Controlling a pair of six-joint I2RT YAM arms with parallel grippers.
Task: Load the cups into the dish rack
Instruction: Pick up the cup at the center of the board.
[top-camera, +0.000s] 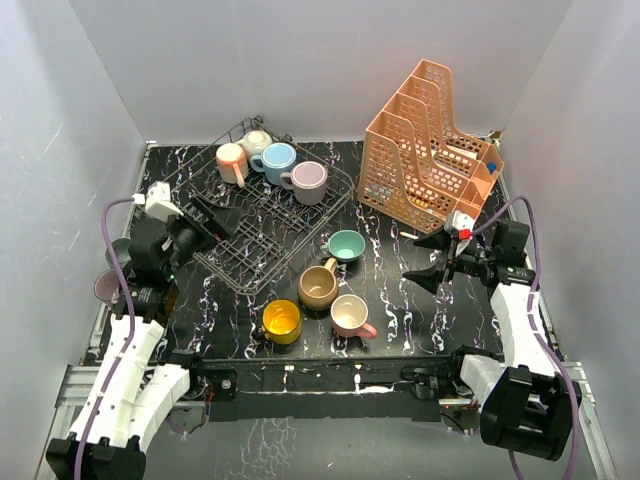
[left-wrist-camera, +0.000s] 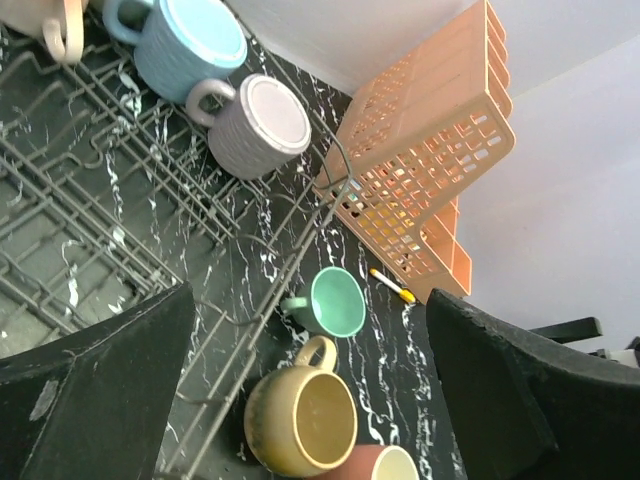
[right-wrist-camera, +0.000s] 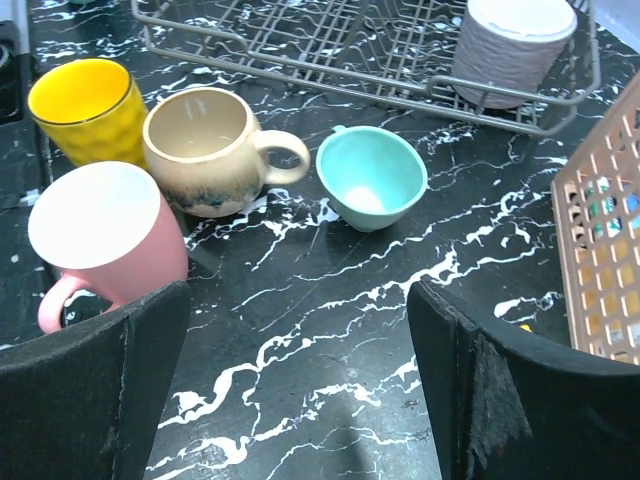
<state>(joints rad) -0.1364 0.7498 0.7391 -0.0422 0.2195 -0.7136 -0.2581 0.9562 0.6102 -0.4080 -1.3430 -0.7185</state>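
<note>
Left gripper (top-camera: 208, 220) and right gripper (top-camera: 428, 260) are hanging released, empty; grasping the teal ceramic mug (right-wrist-camera: 370, 180) is probably risking bumping the tan glazed mug (right-wrist-camera: 200, 150).

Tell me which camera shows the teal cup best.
The right wrist view: the teal cup sits close and central, its whole rim and inside unobstructed, though its handle is mostly hidden. The left wrist view shows the cup smaller, handle visible. The top external view shows the cup small, from above.

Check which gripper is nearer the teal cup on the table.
Right. The right gripper sits open just to the right of the teal cup; the left gripper is farther off, over the dish rack on the cup's other side.
</note>
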